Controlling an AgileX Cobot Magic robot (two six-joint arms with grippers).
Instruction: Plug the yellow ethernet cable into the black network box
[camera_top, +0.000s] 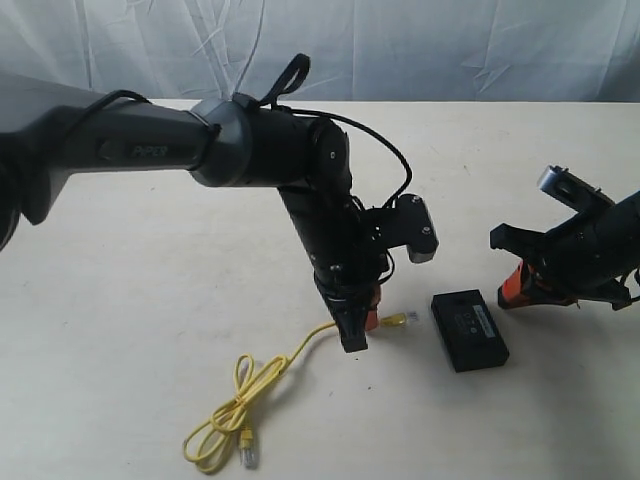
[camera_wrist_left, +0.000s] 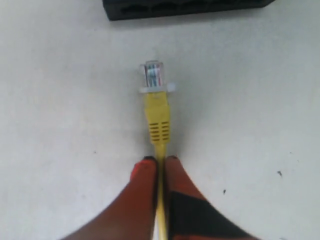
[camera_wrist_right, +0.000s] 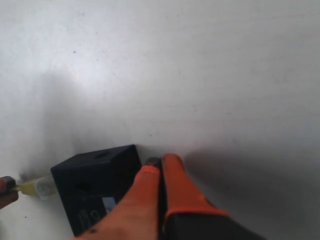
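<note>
Cable (camera_wrist_left: 158, 122), yellow with clear plug (camera_wrist_left: 154, 76), pinched by left claw (camera_wrist_left: 159, 161); right claw (camera_wrist_right: 160, 162) closed.

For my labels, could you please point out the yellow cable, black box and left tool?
yellow cable (camera_wrist_left: 157, 117), left wrist view, on its boot
black box (camera_top: 469, 330), exterior view, on its top
left tool (camera_wrist_left: 159, 160), left wrist view, between fingertips

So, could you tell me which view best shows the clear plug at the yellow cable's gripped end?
The left wrist view: the clear plastic plug is large and central, beyond the left gripper pinching the yellow ethernet cable. Exterior view shows it tiny; right wrist view, blurred at the edge.
</note>
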